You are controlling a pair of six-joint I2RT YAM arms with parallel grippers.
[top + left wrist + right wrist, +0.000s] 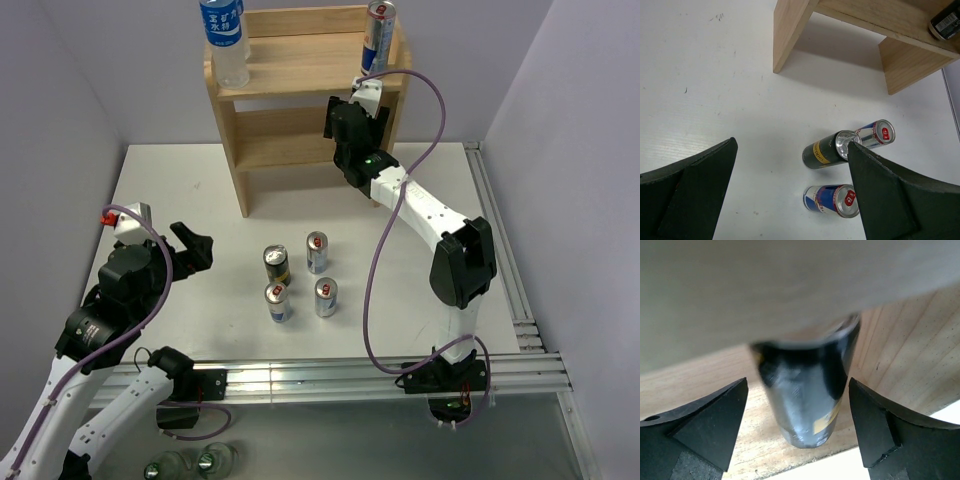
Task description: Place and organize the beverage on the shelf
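Observation:
The light wood shelf stands at the back of the table. A water bottle and a blue-silver can stand on its top tier. My right gripper reaches into the right end of the lower tier. In the right wrist view it is open around a dark can that stands on the tier, with a gap on each side. Four cans stand on the table: a dark one, two silver ones and a blue-silver one. My left gripper is open and empty, left of them.
The left wrist view shows the shelf's left side panel, the dark table can and two blue-silver cans by my right finger. A metal rail runs along the table's right edge. Walls close in on both sides.

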